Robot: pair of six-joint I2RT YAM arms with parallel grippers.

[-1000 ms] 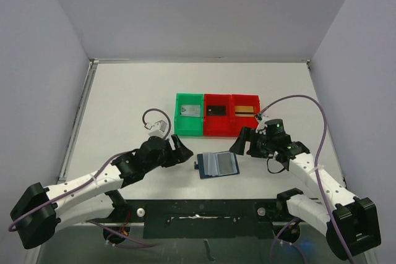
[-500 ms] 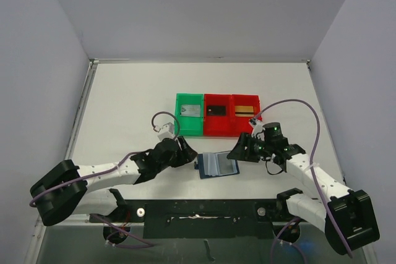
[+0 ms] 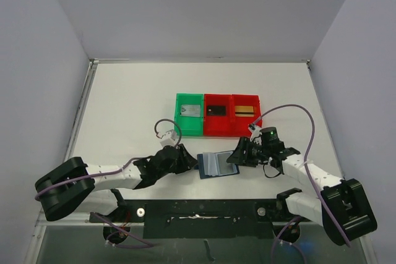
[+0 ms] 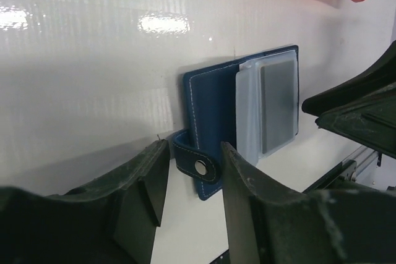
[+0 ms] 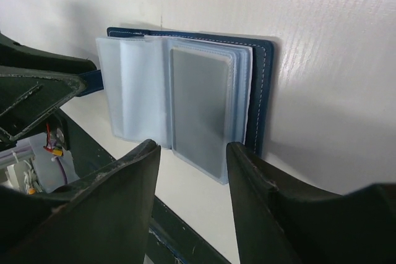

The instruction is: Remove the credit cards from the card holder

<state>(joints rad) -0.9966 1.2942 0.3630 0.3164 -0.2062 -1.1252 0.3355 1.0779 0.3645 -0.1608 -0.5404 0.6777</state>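
Card holder (image 3: pixel 216 164): open on worktop (image 3: pixel 124 109) between the arms | change: left end effector (image 4: pixel 193 171) and right end effector (image 5: pixel 192 153) have closed in, jaws narrower but apart, left straddling closure tab (image 4: pixel 199 164) | meaning: probably bracing it to pull out the grey card (image 5: pixel 199 106)

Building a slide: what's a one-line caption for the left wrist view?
Left tool flanks the snap tab of the open navy card holder, a grey insert showing in its clear pocket.

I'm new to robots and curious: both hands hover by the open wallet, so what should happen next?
Probably the left hand should close on the closure tab, which lies between its open fingers, to steady the card holder.
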